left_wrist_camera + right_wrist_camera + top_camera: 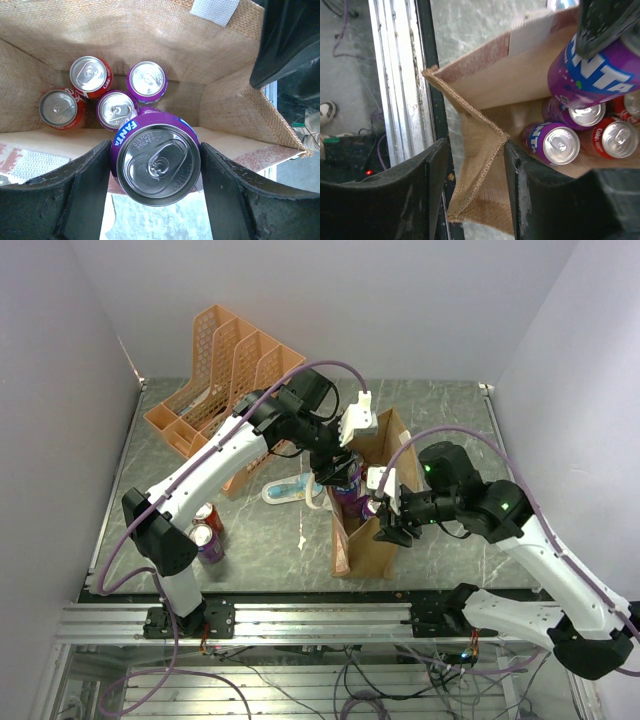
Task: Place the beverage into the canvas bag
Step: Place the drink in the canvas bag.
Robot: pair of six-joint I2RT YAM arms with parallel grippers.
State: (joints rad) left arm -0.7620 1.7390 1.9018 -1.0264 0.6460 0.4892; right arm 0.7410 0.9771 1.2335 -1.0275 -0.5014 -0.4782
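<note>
Tabletop (270, 540) bag (368, 555) holds four cans (88, 75); left end effector (155, 172) grips fifth can (159, 162), right one (475, 165) is open around bag.

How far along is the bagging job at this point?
Done: four cans already stand inside the canvas bag. In hand: the left gripper holds a purple Fanta can over the bag's open mouth, not yet released, while the right gripper is open around the bag's side fold. Left: lower and release this can; two more cans wait on the table by the left arm's base.

Purple Fanta can (157, 162) upright, held above open tan canvas bag (150, 30).
</note>
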